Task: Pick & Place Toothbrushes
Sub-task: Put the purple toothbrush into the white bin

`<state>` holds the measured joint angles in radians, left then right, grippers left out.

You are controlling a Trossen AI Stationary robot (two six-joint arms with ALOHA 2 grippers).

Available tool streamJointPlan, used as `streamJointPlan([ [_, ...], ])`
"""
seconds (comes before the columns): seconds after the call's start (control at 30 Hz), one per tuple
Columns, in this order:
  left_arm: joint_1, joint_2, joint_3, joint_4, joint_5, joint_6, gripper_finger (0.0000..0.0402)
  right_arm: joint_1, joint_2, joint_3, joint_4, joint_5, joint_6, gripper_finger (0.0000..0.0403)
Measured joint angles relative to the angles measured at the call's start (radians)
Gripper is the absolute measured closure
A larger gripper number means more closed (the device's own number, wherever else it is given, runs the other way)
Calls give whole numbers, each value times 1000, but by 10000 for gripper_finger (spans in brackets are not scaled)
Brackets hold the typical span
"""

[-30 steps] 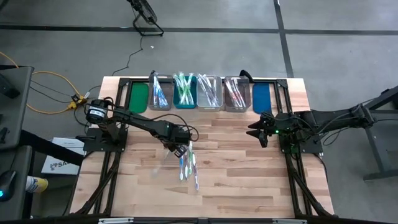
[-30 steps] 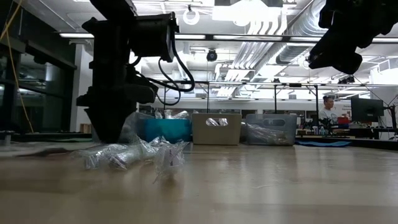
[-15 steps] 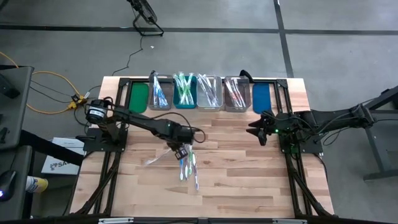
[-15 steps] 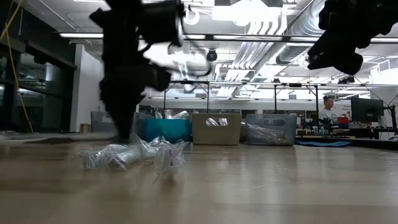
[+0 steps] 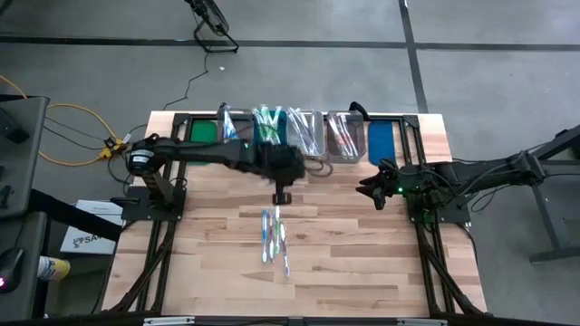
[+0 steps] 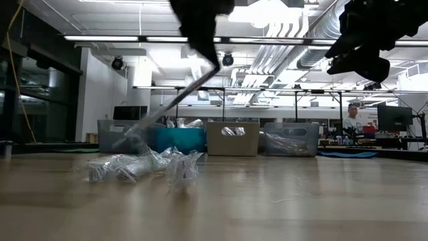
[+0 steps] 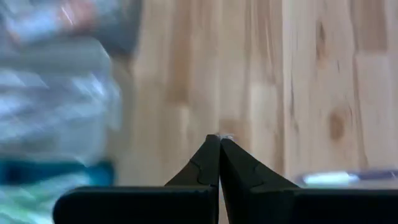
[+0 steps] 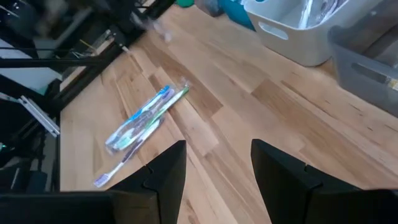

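Item: left hand [image 5: 282, 194], pressed together on a clear toothbrush [image 6: 175, 104] slanting down from it, which we place near the bins [image 5: 306, 136]. Loose toothbrushes [image 5: 275, 237] lie lengthwise on the desk [image 5: 362, 263] below. Right hand [image 5: 373, 194] spread, farther off.

Open-plan lab: exposed ceiling ducts [image 6: 294, 33]

Translucent toothbrushes [image 5: 275, 237] piled mid-table; one clear toothbrush [image 6: 175, 104] aloft, tilted; more in bins.
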<state>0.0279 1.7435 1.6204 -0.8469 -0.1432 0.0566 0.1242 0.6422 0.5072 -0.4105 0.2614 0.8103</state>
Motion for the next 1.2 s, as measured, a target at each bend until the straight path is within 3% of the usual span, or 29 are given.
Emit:
streamJointPlan([
  [0.3, 104, -1, 189, 114, 86, 248, 400, 0, 44, 0, 111, 30, 41, 229],
  [0.47, 186, -1, 190, 252, 233, 253, 401, 0, 57, 0, 117, 59, 62, 229],
  [0.77, 263, 6, 190, 394, 392, 250, 401, 0, 60, 0, 157, 115, 63, 229],
  [0.97, 267, 6, 190, 462, 430, 247, 401, 0, 100, 0, 351, 180, -106, 229],
  [1.2, 267, 6, 190, 484, 456, 226, 401, 0, 184, 0, 606, 280, -462, 229],
])
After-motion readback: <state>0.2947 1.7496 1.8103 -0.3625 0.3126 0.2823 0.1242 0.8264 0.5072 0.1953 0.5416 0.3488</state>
